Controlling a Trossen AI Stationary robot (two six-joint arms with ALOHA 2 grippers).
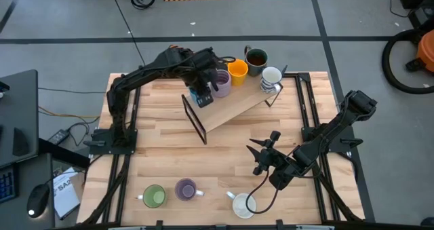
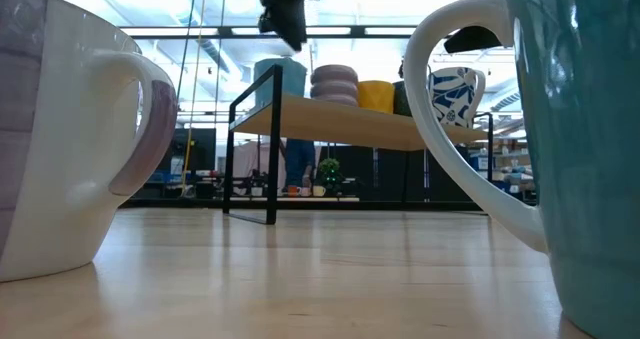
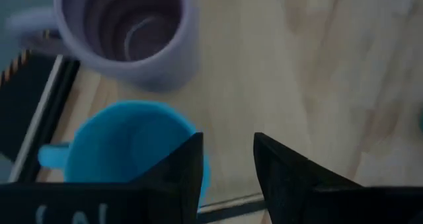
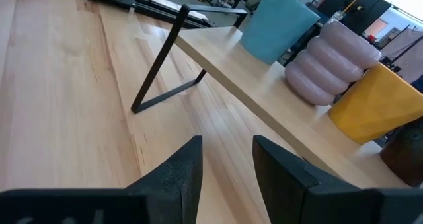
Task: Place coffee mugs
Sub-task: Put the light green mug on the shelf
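Blue mug (image 3: 129,145) is seen standing upright on the raised wooden shelf (image 1: 234,108), at the left end of a row with the purple mug (image 1: 221,81), orange mug (image 1: 237,70), dark mug (image 1: 256,58) and patterned white mug (image 1: 271,77), in the upper centre of the high view. The left gripper (image 1: 202,94) is placed directly above the blue mug; in the left wrist view its fingers are spread, one finger overlapping the mug's rim, and nothing is seen held between them. Whether that finger touches the rim cannot be told.

Three mugs remain on the table at the bottom of the high view: green (image 1: 154,196), purple (image 1: 186,189) and white (image 1: 243,205). The right gripper (image 1: 264,155), lower right of centre, is judged the nearer to these, the white mug lying just below it. Its fingers are parted and empty.
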